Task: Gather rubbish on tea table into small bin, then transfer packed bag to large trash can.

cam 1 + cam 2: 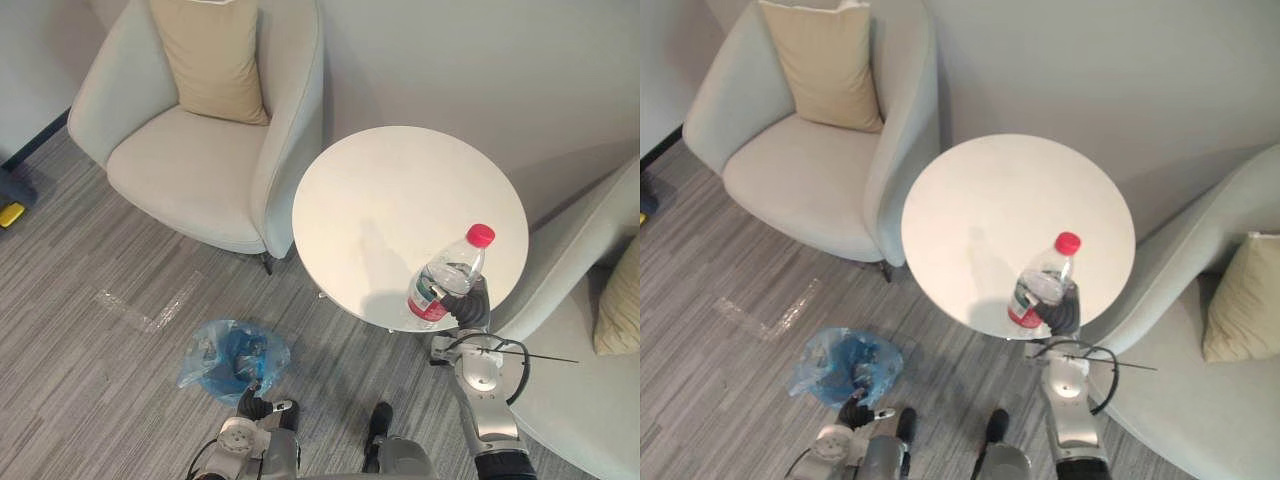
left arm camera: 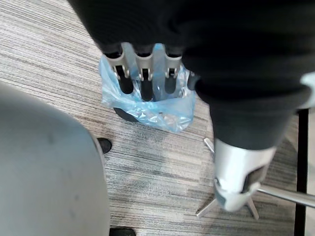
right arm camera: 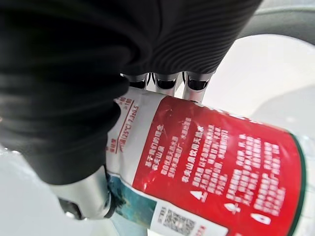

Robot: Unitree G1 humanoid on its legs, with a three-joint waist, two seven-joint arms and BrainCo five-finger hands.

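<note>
Left eye view — armchair [image 1: 190, 170] crowds table [image 1: 390, 200], right hand [image 1: 472, 306] clasping bottle [image 1: 447, 274].

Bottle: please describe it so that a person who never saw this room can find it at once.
Look for the round white table beside the pale armchair. At its near edge, on the robot's right, the right robot hand holds a clear plastic bottle, slightly tilted. Its red cap and red label set it apart from the blue bag on the floor.

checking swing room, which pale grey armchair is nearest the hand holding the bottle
The pale grey armchair on the robot's right, beside the right hand gripping the clear red-capped bottle; the other armchair stands far left.
</note>
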